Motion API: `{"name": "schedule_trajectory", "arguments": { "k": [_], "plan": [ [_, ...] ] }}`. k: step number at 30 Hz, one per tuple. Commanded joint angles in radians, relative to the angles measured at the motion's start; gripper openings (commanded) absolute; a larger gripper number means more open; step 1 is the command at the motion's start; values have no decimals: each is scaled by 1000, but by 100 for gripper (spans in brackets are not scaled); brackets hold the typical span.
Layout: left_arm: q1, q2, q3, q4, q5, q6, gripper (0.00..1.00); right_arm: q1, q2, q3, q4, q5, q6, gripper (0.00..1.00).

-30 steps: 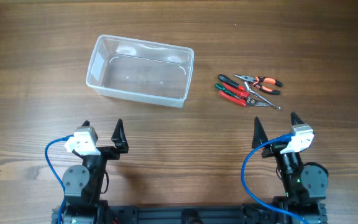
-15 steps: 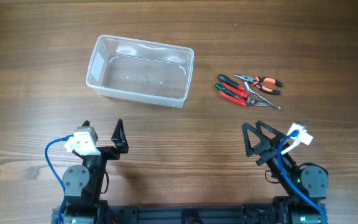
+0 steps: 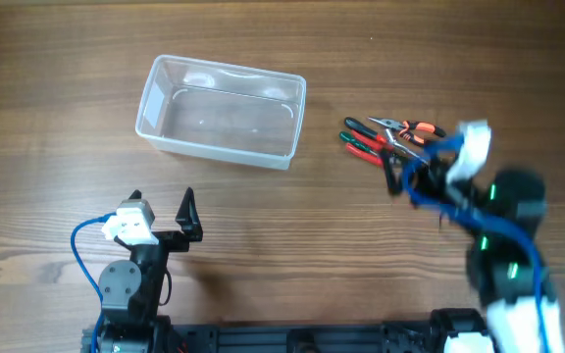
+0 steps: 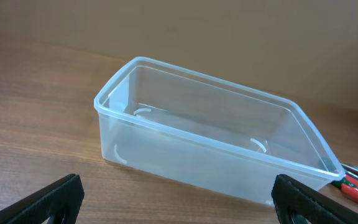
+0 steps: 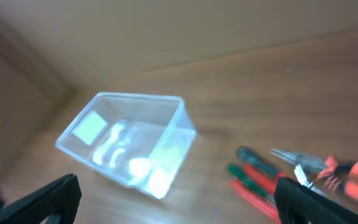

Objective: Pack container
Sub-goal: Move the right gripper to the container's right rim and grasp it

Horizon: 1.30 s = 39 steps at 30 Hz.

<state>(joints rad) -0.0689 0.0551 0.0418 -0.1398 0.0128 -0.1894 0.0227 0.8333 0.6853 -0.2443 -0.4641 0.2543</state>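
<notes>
Left arm (image 3: 128, 281): is showing a black, rounded joint housing.
Left wrist block (image 3: 130, 224): is looking white and boxy.
Left cable (image 3: 75, 240): is running blue, in a thin loop.
Left gripper (image 3: 162, 203): is carrying two black, pointed fingers.
Right arm (image 3: 503, 267): is appearing black and blurred, with green light spots.
Right cable (image 3: 415, 193): is looping blue under a white block (image 3: 472, 142).

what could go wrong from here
1. The pliers lie in a touching pile, so the open right claw may pinch two at once or scatter them.
2. The container is light-looking clear plastic beside the pile; a carried tool could clip its rim and shove it.
3. The right arm is blurred overhead, suggesting speed and possible overshoot.
</notes>
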Motion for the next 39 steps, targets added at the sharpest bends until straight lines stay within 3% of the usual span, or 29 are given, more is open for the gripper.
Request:
{"name": "schedule_trajectory", "arguments": {
  "k": [1,5,8,11,17,22,26,32,39],
  "plan": [
    [6,0,-5,-2,-3,-9,100,7,270,310,-139,27,-171,100],
    [6,0,-5,-2,-3,-9,100,70,517,639,-347,92,-172,99],
    [6,0,-4,-2,-3,-9,100,202,693,925,-529,328,-172,100],
    [6,0,-4,-2,-3,-9,100,314,777,1060,-585,402,-172,99],
    [6,0,-4,-2,-3,-9,100,478,829,1087,-489,292,-42,100],
    [6,0,-4,-2,-3,-9,100,537,922,1087,-542,478,288,87],
    [6,0,-5,-2,-3,-9,100,565,1035,1087,-571,544,422,83],
    [6,0,-4,-2,-3,-9,100,578,1180,1087,-632,660,536,83],
    [6,0,-4,-2,-3,-9,100,575,1290,1087,-654,688,530,78]
  ]
}}
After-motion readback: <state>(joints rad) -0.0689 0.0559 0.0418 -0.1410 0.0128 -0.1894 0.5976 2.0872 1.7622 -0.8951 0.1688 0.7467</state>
